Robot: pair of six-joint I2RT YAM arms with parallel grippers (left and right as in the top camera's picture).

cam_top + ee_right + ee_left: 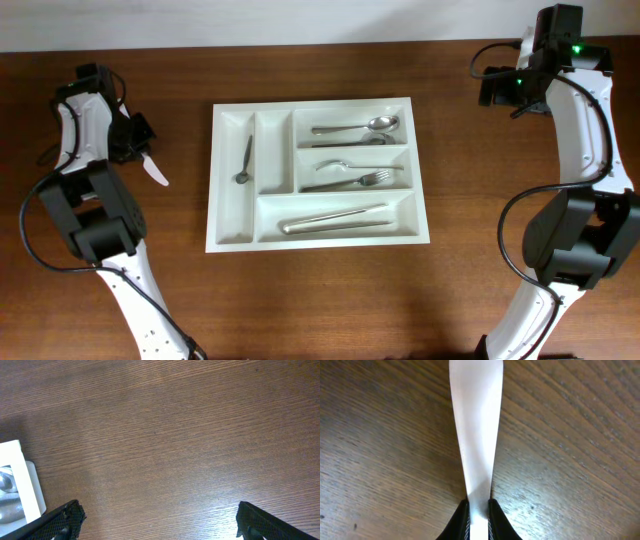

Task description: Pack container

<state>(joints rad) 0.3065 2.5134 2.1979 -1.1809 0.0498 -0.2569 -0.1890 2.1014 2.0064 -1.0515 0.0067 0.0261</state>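
Note:
The container is a large white cutlery tray in the middle of the table. It holds a small spoon in a narrow upright slot, spoons in the top long slot, forks in the middle one and tongs in the bottom one. Left of the tray, my left gripper is shut on a flat white utensil just above the wood. Far to the right, at the back, my right gripper stands open with nothing between its fingers.
The tray's corner shows at the left edge of the right wrist view, with brown wooden tabletop under that gripper. Both arm bases stand at the front corners of the table.

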